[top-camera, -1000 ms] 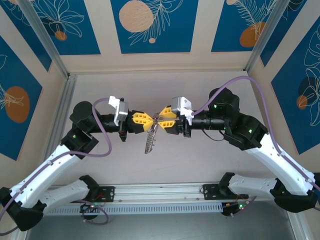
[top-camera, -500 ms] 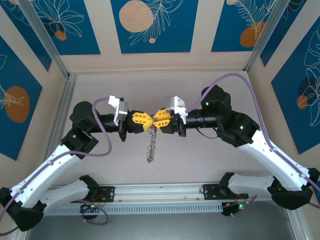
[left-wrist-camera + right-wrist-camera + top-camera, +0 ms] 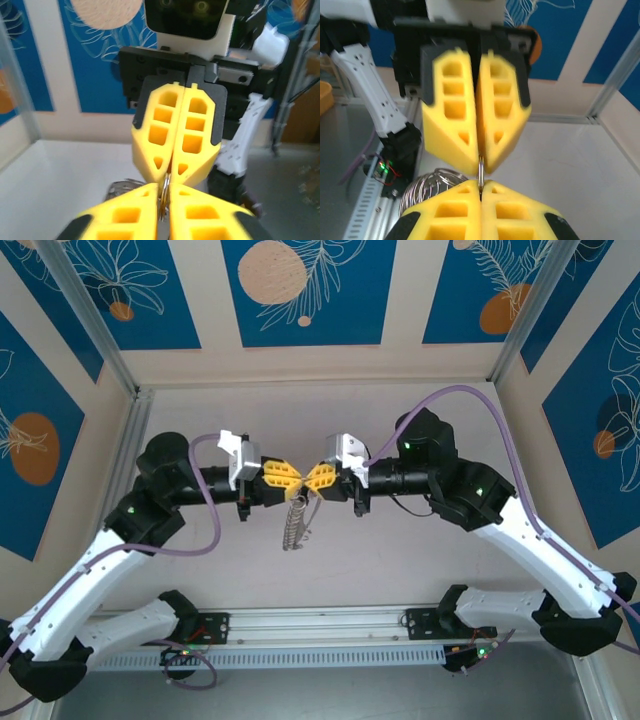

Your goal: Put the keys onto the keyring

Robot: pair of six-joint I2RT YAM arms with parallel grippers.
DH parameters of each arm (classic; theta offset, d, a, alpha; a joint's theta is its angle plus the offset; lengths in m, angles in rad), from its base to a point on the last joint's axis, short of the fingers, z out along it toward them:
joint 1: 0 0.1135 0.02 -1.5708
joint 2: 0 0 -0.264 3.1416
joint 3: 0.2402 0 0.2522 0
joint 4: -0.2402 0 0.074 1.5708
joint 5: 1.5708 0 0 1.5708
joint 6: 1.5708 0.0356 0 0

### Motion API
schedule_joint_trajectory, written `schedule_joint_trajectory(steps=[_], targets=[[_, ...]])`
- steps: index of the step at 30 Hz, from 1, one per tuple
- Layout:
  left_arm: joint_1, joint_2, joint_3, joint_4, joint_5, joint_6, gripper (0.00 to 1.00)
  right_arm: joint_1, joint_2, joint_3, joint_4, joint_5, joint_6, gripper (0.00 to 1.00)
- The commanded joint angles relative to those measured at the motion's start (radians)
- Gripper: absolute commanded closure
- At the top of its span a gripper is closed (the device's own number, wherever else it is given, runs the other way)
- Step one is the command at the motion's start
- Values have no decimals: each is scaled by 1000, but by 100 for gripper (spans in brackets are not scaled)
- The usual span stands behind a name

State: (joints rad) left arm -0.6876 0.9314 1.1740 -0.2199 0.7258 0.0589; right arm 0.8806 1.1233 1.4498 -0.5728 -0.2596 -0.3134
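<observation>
Right end effector (image 3: 481, 187) pinches the large thin metal keyring (image 3: 292, 525) aloft, probably steadying it for threading; left end effector (image 3: 164, 194) flanks it, grip unclear.

The top camera looks steeply down from above and behind the arm bases, taking in the whole table (image 3: 420, 560). Each wrist camera sits close behind its own fingertips and faces the other arm. All three views share the spot where the left gripper (image 3: 298, 485) and the right gripper (image 3: 312, 485) meet.
</observation>
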Motion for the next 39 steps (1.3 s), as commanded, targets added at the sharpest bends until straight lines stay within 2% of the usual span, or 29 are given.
schedule_joint_trajectory(steps=[1, 6, 19, 26, 28, 33, 39], targets=[[-8, 13, 134, -351, -154, 222, 79, 9, 25, 68, -118, 91, -87, 100], [-42, 47, 202, -481, -257, 317, 74, 38, 62, 100, -151, 149, -126, 100], [-69, 116, 219, -495, -270, 344, 72, 81, 116, 142, -190, 180, -159, 100], [-82, 130, 233, -516, -275, 352, 83, 89, 125, 147, -179, 172, -165, 100], [-86, 134, 233, -519, -275, 352, 99, 92, 128, 149, -180, 173, -167, 100], [-86, 104, 185, -436, -239, 302, 100, 95, 124, 142, -179, 182, -158, 100], [-68, 25, 113, -282, -149, 210, 100, 73, 90, 83, -156, 135, -111, 86]])
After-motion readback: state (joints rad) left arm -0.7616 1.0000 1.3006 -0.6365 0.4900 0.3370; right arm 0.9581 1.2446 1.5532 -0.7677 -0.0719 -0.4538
